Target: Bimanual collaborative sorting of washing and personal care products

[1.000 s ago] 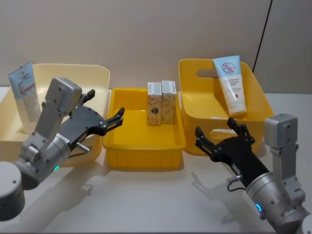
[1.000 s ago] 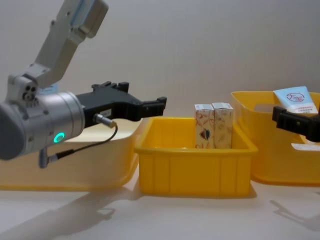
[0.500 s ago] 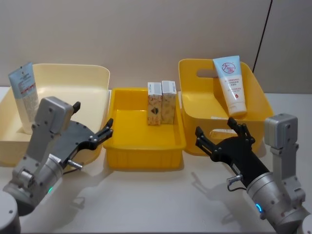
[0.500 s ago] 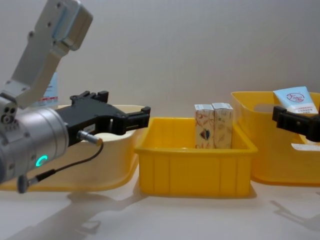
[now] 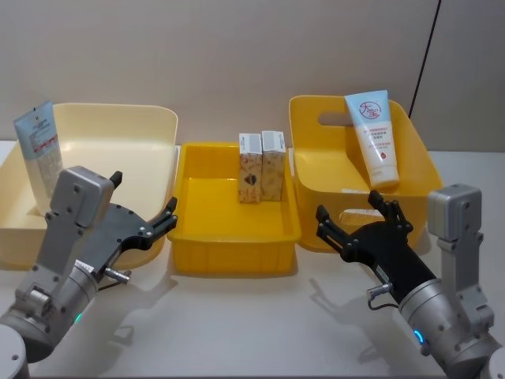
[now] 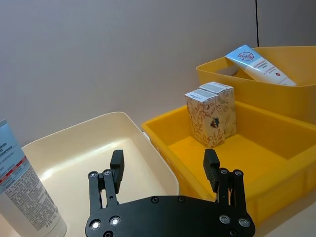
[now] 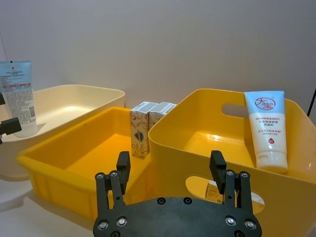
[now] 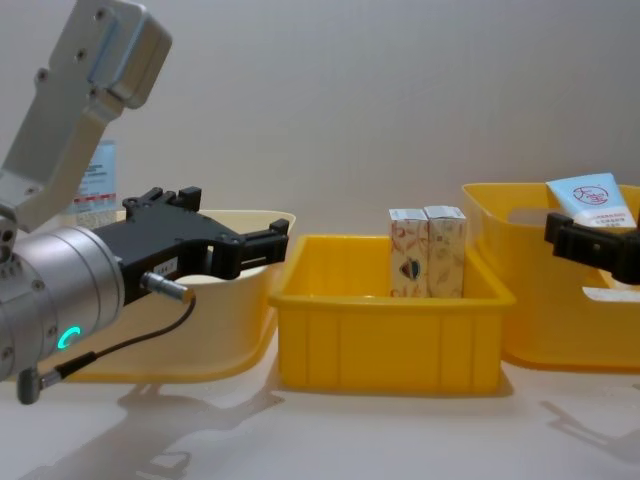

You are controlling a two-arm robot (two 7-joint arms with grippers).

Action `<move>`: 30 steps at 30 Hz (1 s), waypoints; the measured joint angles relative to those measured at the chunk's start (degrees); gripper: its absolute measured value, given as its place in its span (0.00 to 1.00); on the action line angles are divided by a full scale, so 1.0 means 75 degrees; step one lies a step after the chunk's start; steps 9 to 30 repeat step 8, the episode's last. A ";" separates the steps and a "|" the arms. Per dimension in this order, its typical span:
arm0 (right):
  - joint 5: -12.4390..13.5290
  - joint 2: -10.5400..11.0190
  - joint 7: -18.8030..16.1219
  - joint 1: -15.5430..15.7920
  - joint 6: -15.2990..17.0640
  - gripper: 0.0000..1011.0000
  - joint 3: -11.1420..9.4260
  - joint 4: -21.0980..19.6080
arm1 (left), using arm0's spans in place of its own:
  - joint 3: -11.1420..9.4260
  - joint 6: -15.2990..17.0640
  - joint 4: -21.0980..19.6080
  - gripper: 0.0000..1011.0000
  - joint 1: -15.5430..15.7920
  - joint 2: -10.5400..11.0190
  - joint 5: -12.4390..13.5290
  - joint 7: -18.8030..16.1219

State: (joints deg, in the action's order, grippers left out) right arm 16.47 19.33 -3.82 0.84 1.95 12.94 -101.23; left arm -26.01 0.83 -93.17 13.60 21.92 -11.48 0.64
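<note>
A tube [image 5: 39,154] leans in the cream bin [image 5: 154,126]; the left gripper [image 5: 142,229], fingers apart, is near it. Two boxes [image 5: 261,166] stand upright in the middle tray [image 5: 237,253]; they look light and easily crushed, so I would grip the flat sides. Another tube [image 5: 376,138], probably soft, leans in the right bin [image 5: 316,106]; the right gripper [image 5: 359,229] is open too.

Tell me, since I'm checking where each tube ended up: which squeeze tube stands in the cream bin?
The tube with the dense text label, propped upright in the cream bin at the robot's left. The other tube, with a red round logo, leans in the tall yellow bin.
</note>
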 joint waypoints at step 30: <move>-0.0001 0.0000 0.0000 0.0000 0.0000 0.99 0.0000 0.0000 | -0.0001 0.0000 -0.0001 0.99 -0.0002 -0.0003 0.0001 -0.0003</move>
